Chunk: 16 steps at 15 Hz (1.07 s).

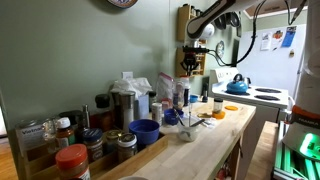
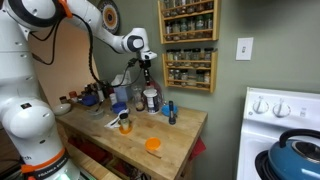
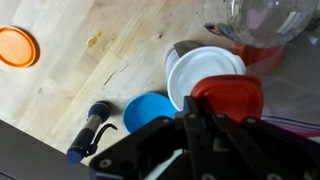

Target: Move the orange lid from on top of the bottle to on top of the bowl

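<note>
While the white arm (image 2: 62, 14) climbs from its base at 9 o'clock in an exterior view and arches across toward 12, its forearm slopes down and the wrist turns so that the gripper (image 2: 147, 77) points straight down, held clear above the wooden counter (image 2: 178, 128) and over a cluster of jars. In both exterior views it hangs high.

From the wrist view the two dark fingers (image 3: 192, 128) come up from 6 o'clock, drawn close together. The orange lid (image 3: 228, 98) sits right at their tips. Whether they actually clamp it cannot be told, since the fingers cover its lower edge.

Just behind the lid, at its 11 o'clock, lies a round white lid (image 3: 205, 68). A small blue cap (image 3: 148, 110) sits at the orange lid's 9 o'clock, and a flat orange disc (image 3: 15, 46) lies on bare wood far out at 10 o'clock.

The bottle (image 1: 181, 98) stands almost directly below the gripper. The blue bowl (image 1: 145, 130) rests on the counter at the bottle's 8 o'clock, well apart from it.
</note>
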### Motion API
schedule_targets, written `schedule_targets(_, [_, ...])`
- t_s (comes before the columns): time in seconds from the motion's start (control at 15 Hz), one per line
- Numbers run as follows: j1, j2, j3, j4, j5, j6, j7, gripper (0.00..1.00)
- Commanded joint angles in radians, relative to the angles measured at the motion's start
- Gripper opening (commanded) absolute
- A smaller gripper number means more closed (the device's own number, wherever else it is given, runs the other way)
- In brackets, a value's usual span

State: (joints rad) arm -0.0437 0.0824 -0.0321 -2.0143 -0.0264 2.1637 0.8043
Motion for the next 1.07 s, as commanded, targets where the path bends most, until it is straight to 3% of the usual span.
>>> schedule_targets(0.0, [0.008,0.022,-0.010,0.023,0.011,-0.032,-0.003,0.02])
schedule_targets(0.07, [0.007,0.019,-0.011,0.023,0.008,-0.038,-0.001,0.13])
schedule_targets(0.13, [0.007,0.015,-0.012,0.021,0.010,-0.043,-0.002,0.33])
schedule_targets(0.6, [0.013,-0.066,-0.004,-0.020,0.028,-0.038,-0.040,0.82])
schedule_targets(0.73, [0.009,-0.127,0.004,-0.051,0.091,-0.047,-0.163,0.98])
schedule_targets(0.93, [0.018,-0.220,0.014,-0.115,0.124,-0.077,-0.342,1.00])
schedule_targets(1.0, [0.008,-0.136,0.013,-0.035,0.092,-0.061,-0.250,1.00])
